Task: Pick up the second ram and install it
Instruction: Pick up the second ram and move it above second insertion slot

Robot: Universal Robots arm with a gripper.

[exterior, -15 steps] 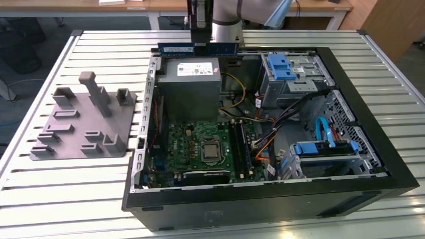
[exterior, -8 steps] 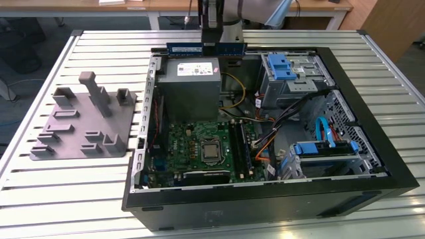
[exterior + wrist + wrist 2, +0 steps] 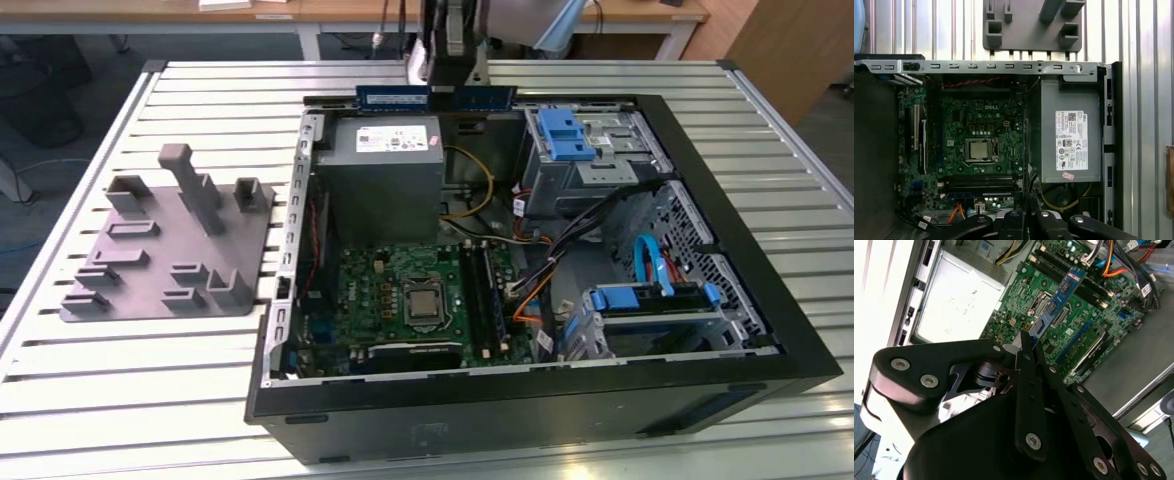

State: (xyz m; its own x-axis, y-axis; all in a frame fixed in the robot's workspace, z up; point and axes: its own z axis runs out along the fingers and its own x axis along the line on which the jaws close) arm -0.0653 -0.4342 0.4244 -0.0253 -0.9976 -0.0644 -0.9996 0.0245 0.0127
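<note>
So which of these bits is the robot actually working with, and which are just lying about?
In the job: thin flat blue memory stick, gripped by the black end effector; long black memory slots.
Lying about: grey plastic fixture plate; silver metal power supply box; blue plastic drive brackets.

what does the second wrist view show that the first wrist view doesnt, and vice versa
Second wrist view: the claw shut on the second ram, a blue stick.
First wrist view: the grey fixture plate lying outside the case.
Both: the green motherboard with its memory slots, the silver power supply, and black links of the claw.
</note>
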